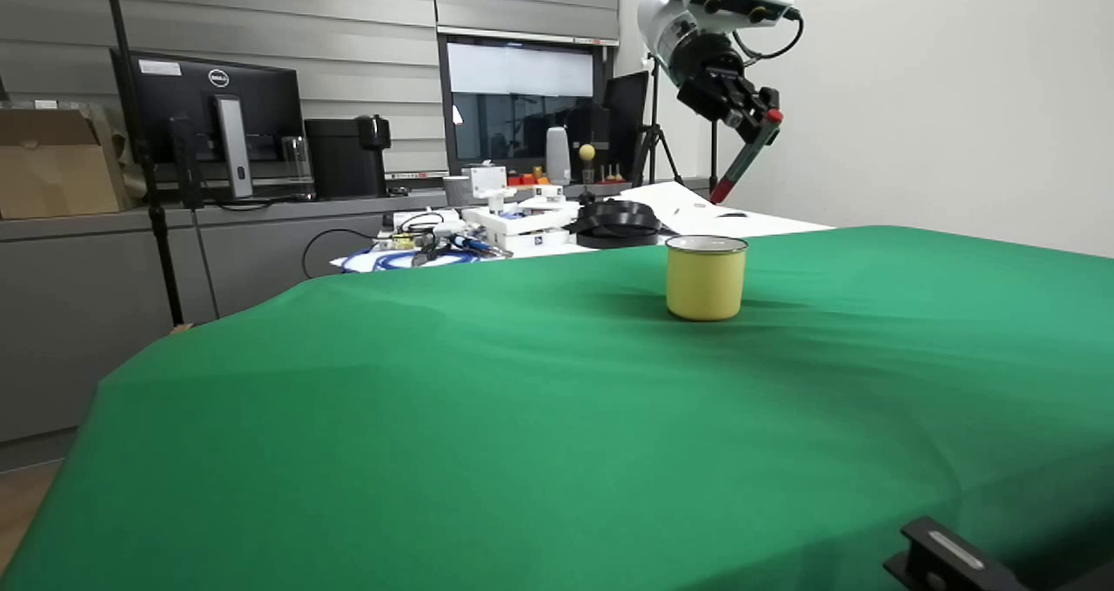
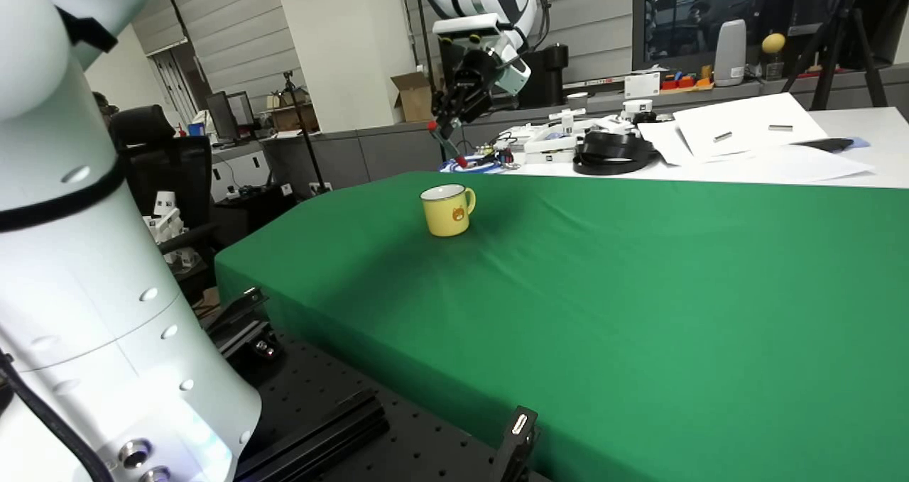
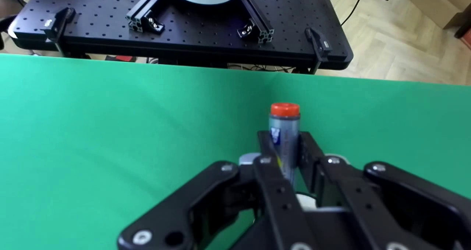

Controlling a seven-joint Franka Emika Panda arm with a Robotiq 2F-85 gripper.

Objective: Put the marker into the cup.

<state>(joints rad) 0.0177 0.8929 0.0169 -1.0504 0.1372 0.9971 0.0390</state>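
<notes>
The marker is a dark grey stick with red at both ends. My gripper is shut on it and holds it tilted in the air; it also shows in an exterior view. In the wrist view the marker stands between the two fingertips. The pale yellow cup stands upright on the green cloth, its handle visible in an exterior view. The marker's lower end appears above the cup's rim, apart from it. In the wrist view the cup's white inside shows partly, mostly hidden by the gripper.
A green cloth covers the table. Behind it a white table holds papers, a black coil and white parts. The robot's white base stands on a black perforated plate at the table's edge.
</notes>
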